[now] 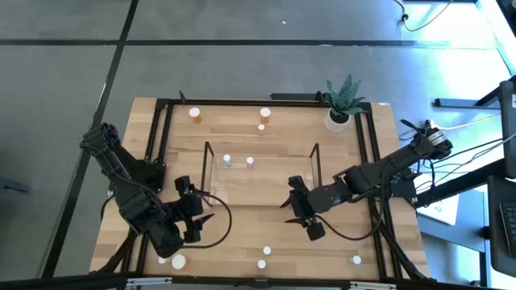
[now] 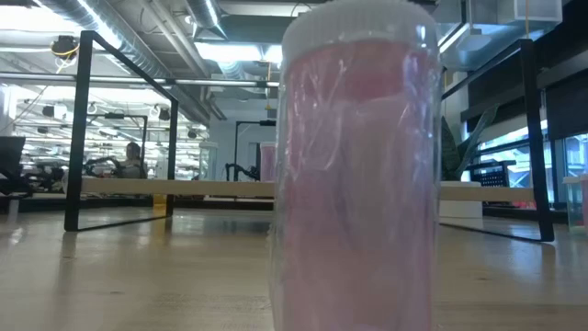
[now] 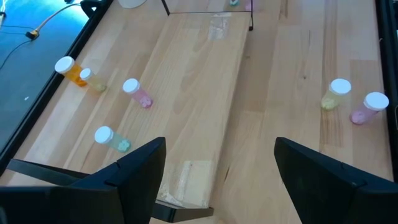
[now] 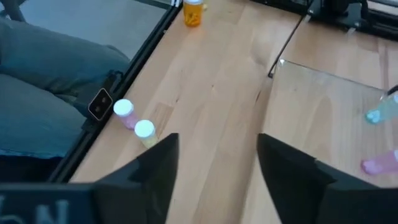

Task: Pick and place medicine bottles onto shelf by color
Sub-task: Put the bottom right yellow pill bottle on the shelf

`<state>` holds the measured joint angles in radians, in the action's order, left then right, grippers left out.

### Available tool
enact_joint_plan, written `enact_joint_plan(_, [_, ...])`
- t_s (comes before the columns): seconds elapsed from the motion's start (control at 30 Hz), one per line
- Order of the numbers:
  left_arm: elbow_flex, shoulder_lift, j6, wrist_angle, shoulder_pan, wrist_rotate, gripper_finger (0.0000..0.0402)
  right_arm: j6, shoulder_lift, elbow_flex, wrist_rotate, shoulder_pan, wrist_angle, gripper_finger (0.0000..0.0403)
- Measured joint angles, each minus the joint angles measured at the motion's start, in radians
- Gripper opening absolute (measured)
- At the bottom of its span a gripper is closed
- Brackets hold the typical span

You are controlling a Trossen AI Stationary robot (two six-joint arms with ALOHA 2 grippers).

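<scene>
The clear shelf (image 1: 262,179) stands mid-table between its black frame ends. A greenish bottle (image 1: 227,160) and a pink bottle (image 1: 250,162) stand on it; both also show in the right wrist view, greenish bottle (image 4: 378,116) and pink bottle (image 4: 379,163). Two orange bottles (image 1: 196,114) (image 1: 265,113) stand by the far rail. A pink bottle (image 2: 358,175) fills the low view, beside a yellowish bottle (image 4: 145,130) near the front edge. My right gripper (image 4: 217,138) hangs open by the shelf's near right side, with nothing between its fingers. My left gripper (image 3: 219,144) hangs open at the shelf's near left.
A potted plant (image 1: 339,113) stands at the far right corner. Black rails (image 1: 157,137) frame the table top. More white-capped bottles (image 1: 178,261) (image 1: 355,259) stand along the front edge. Bare wood lies between the shelf and the front edge. A person (image 2: 134,158) sits far behind.
</scene>
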<state>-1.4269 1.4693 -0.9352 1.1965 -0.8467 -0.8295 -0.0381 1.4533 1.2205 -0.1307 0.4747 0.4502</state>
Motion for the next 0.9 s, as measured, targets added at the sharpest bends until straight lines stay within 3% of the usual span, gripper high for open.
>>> enact_joint_plan(0.2, [0.0, 0.0, 0.001, 0.0, 0.0, 0.0, 0.0293, 0.143, 0.049, 0.0, 0.095, 0.004, -0.03, 0.0267])
enact_joint_plan(0.3, [0.0, 0.0, 0.002, 0.0, 0.0, 0.0, 0.0293, 0.152, 0.096, 0.0, 0.151, 0.006, -0.046, 0.027])
enact_joint_plan(0.5, [0.0, 0.0, 0.002, 0.001, 0.0, 0.0, 0.0293, 0.185, 0.197, 0.0, 0.164, 0.004, -0.118, 0.027])
enact_joint_plan(0.77, [0.0, 0.0, 0.003, 0.001, 0.0, 0.001, 0.0293, 0.291, 0.329, 0.0, 0.302, 0.004, -0.277, 0.027])
enact_joint_plan(0.9, [0.0, 0.0, 0.003, 0.002, 0.0, 0.001, 0.0293, 0.326, 0.373, 0.0, 0.311, 0.004, -0.326, 0.027])
